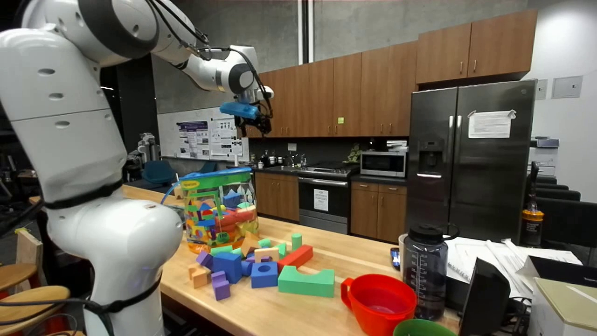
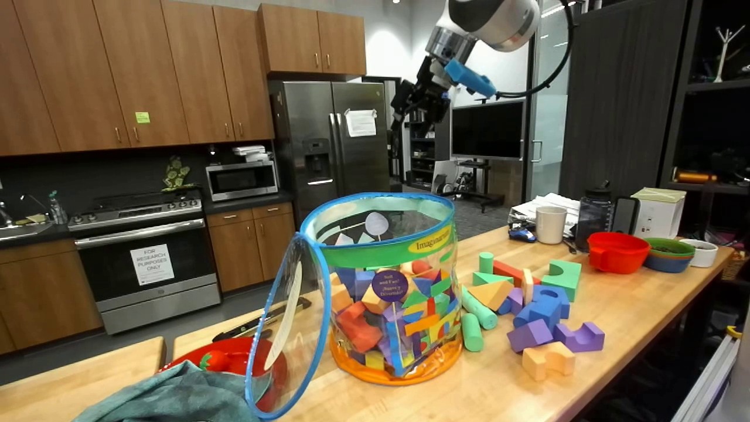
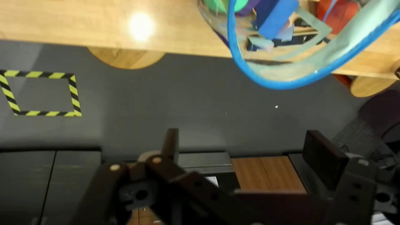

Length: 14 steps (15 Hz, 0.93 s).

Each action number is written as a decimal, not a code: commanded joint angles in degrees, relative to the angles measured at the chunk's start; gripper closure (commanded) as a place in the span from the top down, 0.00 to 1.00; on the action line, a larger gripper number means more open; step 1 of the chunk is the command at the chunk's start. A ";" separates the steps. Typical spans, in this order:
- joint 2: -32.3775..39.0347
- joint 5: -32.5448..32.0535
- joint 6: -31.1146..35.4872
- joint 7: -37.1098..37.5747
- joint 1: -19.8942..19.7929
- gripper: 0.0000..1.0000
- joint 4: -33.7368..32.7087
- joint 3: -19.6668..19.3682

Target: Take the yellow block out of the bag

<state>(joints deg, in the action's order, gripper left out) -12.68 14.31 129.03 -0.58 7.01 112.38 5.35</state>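
Observation:
The bag is tall and see-through with a green band and blue rim. It stands on the table in both exterior views, full of multicoloured blocks. Its top is open and its clear lid hangs to one side. A yellow block shows through the bag's wall near the bottom. The gripper is above the bag's height and apart from it in both exterior views. In the wrist view the gripper is open with nothing between its fingers; the bag's blue rim is at the upper right.
Several loose blocks lie on the table beside the bag. A red bowl with a handle, a dark bottle and a white mug stand farther along. A red plate and a grey-green cloth lie by the lid.

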 commanded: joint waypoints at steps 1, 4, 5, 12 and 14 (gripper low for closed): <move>2.34 -0.08 0.44 -1.15 0.07 1.00 -3.74 -0.03; 6.94 -0.06 0.65 -2.52 0.11 1.00 -10.06 0.13; 7.54 -0.06 0.66 -2.69 0.10 1.00 -10.58 0.15; 7.88 -0.07 0.67 -2.92 0.18 1.00 -11.03 0.19; 8.37 0.30 0.56 -3.53 0.30 1.00 -11.55 0.23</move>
<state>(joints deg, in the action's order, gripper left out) -4.88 14.33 129.91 -3.60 7.39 101.64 5.37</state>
